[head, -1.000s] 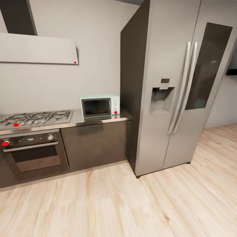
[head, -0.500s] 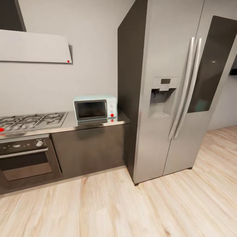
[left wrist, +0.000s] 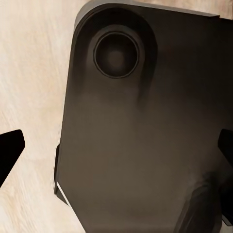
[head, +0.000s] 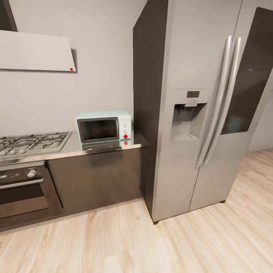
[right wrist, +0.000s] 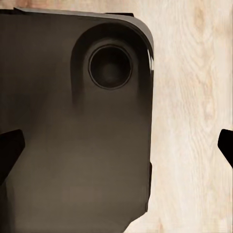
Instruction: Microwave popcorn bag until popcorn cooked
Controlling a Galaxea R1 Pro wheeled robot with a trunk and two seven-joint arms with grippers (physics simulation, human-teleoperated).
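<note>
The pale mint-blue microwave (head: 104,127) stands with its door closed on the glossy grey countertop (head: 72,151), hard against the fridge's dark side. A red dot glows low on its knob panel. The popcorn bag and the popcorn are out of view. My left gripper (left wrist: 116,150) hangs open over the dark robot base and wood floor, with one black fingertip (left wrist: 9,151) at each side edge of the left wrist view. My right gripper (right wrist: 116,145) is likewise open and holds nothing, its fingertips (right wrist: 9,148) far apart.
A tall steel fridge (head: 197,113) with a dispenser fills the right. A steel gas hob (head: 30,142) and a dark built-in oven (head: 24,189) sit at the left, under a wall hood (head: 36,51). Light wood floor (head: 151,242) stretches in front.
The camera has moved closer and turned right: the microwave, hob and oven have slid left in the picture and the fridge looks larger. Nothing in the kitchen itself has moved.
</note>
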